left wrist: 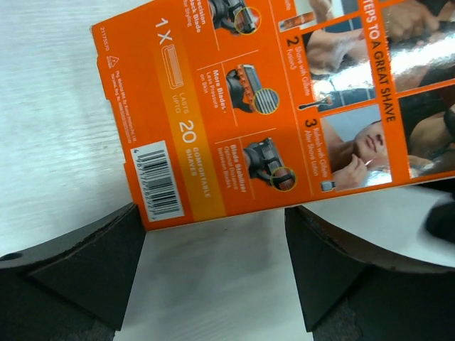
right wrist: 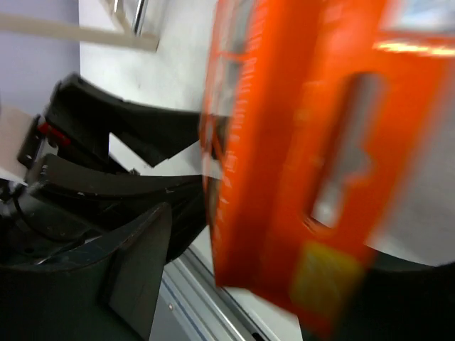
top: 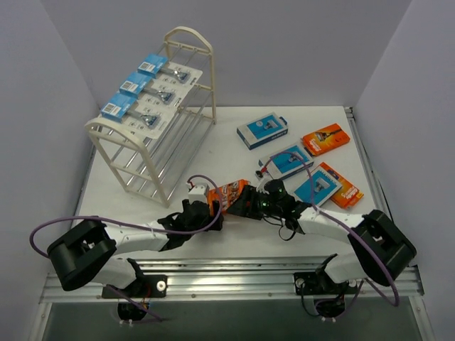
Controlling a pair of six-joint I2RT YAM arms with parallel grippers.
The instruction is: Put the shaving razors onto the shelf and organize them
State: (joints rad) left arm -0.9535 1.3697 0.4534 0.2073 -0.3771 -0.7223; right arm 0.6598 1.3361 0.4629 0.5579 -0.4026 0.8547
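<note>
Left fingers [left wrist: 85, 263] spread wide at the orange box [left wrist: 234, 106] edge; whether right fingers [right wrist: 138, 263] grip it is unclear.

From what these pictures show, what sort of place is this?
Probably a robot test booth, not a shop: bare lilac walls, a white table, one cream shelf holding razor cards.

We see white links on the left arm [top: 135, 241] and right arm [top: 330, 226], black joint housings, and purple cables [top: 50, 223] looping along both. The left tool [left wrist: 213, 263] has matte black wedge fingers [left wrist: 92, 266]; green lights [top: 274, 190] seemingly glow near the right wrist.
</note>
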